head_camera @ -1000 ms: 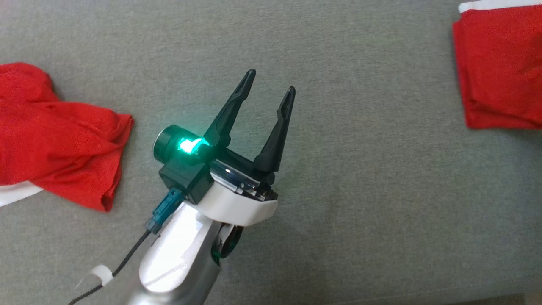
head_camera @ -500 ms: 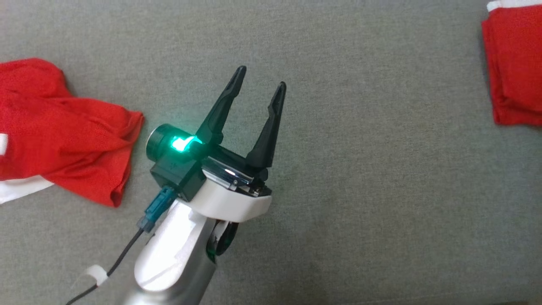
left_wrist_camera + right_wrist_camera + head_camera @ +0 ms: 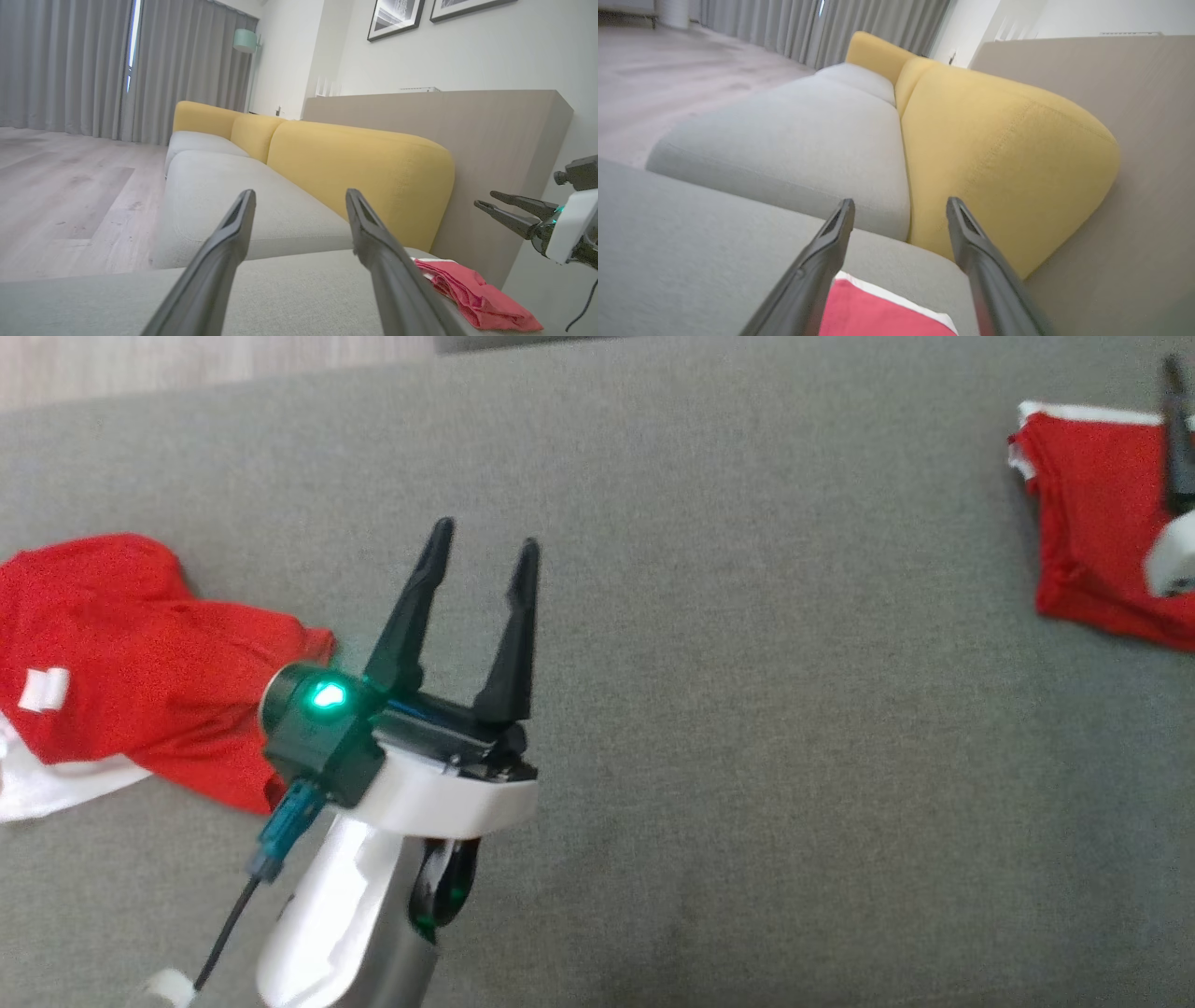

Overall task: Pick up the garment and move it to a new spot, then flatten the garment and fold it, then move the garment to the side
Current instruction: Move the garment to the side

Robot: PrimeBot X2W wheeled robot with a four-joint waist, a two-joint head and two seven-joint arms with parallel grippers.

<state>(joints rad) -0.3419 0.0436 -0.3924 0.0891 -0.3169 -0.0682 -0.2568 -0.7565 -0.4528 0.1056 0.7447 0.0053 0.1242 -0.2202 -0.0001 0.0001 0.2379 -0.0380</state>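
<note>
Standing wide apart and gripping nothing, the two long dark fingers (image 3: 817,261) of the right gripper (image 3: 900,201) hang over the folded red garment with white trim (image 3: 878,312), which lies at the right end of the grey fabric seat cushion (image 3: 747,709), so I judge the move-to-the-side step to be finishing. Over the cushion's middle the left gripper (image 3: 486,534) is likewise parted and empty, and the next move probably calls for a reach to the cushion's left end to pinch the crumpled red garment with a white patch (image 3: 140,653). Counted: two grippers, two red garments, one cushion beneath them.
</note>
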